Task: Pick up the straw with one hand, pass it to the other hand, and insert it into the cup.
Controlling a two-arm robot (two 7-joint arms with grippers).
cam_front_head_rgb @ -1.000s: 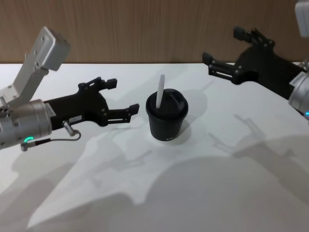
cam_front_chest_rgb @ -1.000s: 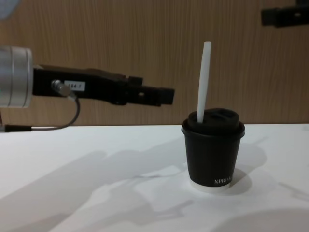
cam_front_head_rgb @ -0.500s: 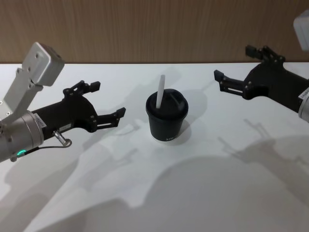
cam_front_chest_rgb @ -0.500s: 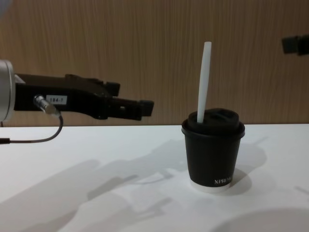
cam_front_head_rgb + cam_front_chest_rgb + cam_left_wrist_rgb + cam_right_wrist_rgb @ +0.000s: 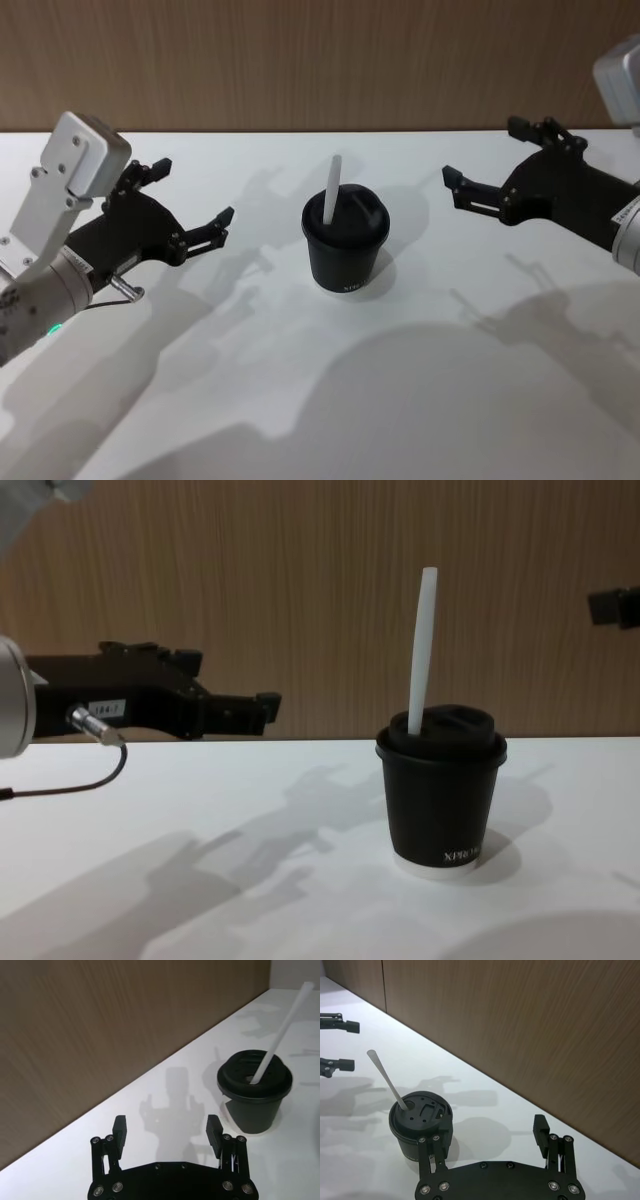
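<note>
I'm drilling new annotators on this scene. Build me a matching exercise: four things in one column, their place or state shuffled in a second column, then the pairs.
1. thin white plastic straw
2. black paper cup with domed lid
3. left black tool
4. right black tool

A. open, left of the cup
B. stands in the lid hole
C. open, right of the cup
D. upright mid-table

Pairs: 1-B, 2-D, 3-A, 4-C
</note>
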